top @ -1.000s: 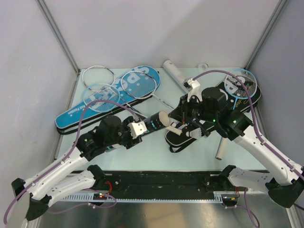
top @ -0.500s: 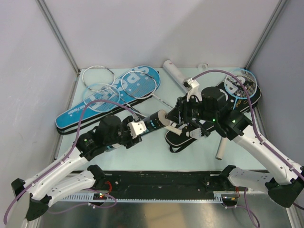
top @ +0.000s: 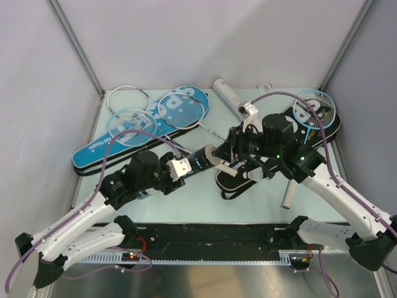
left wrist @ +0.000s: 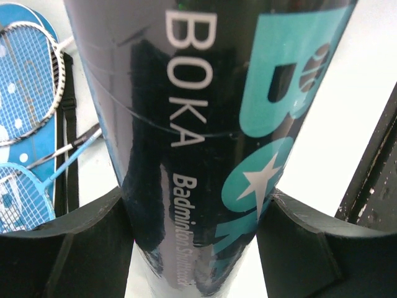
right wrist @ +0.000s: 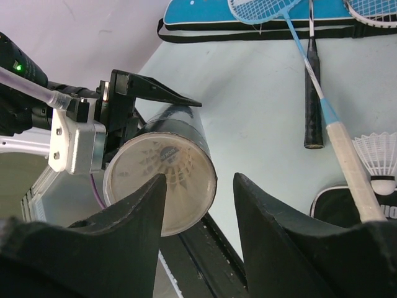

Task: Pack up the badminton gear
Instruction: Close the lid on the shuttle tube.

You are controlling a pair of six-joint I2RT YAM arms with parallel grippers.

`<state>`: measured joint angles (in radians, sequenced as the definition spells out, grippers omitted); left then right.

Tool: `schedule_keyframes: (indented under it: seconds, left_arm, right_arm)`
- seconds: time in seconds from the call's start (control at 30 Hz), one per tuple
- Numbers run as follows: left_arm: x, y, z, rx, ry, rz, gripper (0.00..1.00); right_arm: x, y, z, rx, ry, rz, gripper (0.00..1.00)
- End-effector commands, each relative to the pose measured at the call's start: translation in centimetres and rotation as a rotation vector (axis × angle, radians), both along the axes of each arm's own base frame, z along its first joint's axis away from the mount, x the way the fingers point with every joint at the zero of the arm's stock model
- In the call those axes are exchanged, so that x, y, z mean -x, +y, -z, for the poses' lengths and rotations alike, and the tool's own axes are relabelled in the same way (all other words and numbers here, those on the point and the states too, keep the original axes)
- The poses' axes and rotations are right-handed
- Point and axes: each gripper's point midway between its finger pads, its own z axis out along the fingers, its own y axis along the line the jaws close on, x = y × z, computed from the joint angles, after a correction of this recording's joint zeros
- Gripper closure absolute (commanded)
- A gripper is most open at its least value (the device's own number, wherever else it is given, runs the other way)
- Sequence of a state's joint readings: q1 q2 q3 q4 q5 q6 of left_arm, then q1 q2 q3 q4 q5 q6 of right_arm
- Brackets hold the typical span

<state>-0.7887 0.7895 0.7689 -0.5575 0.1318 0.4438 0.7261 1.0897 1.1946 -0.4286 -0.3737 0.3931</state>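
Observation:
My left gripper (top: 180, 167) is shut on a black "BOKA" shuttle tube (top: 201, 159) and holds it off the table, pointing right; the tube fills the left wrist view (left wrist: 205, 124) between my fingers (left wrist: 68, 248). My right gripper (top: 232, 148) is open right at the tube's far end, its jaws either side of that end's near edge. In the right wrist view the pale round end (right wrist: 158, 180) shows a shuttlecock inside. A loose white shuttlecock (top: 254, 177) lies on the black cover (top: 231, 186); it also shows in the right wrist view (right wrist: 378, 158).
A blue cover (top: 99, 149) with several rackets (top: 180, 110) on it lies at the back left. A light-blue-headed racket (top: 316, 108) rests on the black cover at the back right. A white tube (top: 226, 93) lies at the back. A cream racket grip (right wrist: 350, 167) lies near the shuttlecock.
My right gripper has moved a little left, closer to the tube's end. The left arm and the tube have hardly moved.

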Motion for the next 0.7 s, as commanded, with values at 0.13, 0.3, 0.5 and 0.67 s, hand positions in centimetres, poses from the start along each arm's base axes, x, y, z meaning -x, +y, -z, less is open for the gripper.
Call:
schedule_keyframes:
  seconds: [0.13,0.3,0.5,0.67]
  left_arm:
    - [-1.6,-2.7,-7.3,0.187,-0.132,0.019,0.58]
    - [-1.7,-3.3,-8.4,0.230,-0.134,0.023,0.57]
    - [-1.9,-3.7,-9.2,0.271,-0.135,0.013,0.57]
    - [-2.2,-4.0,-9.7,0.292,-0.130,-0.001,0.58]
  right_arm:
    - [1.1,2.2,5.4,0.070,0.111,-0.007,0.50]
    - [1.8,3.3,6.7,0.119,0.105,0.007,0.52]
    - [1.9,3.6,8.2,0.202,0.069,0.093,0.55]
    - [2.6,4.4,9.3,0.261,0.045,0.114,0.57]
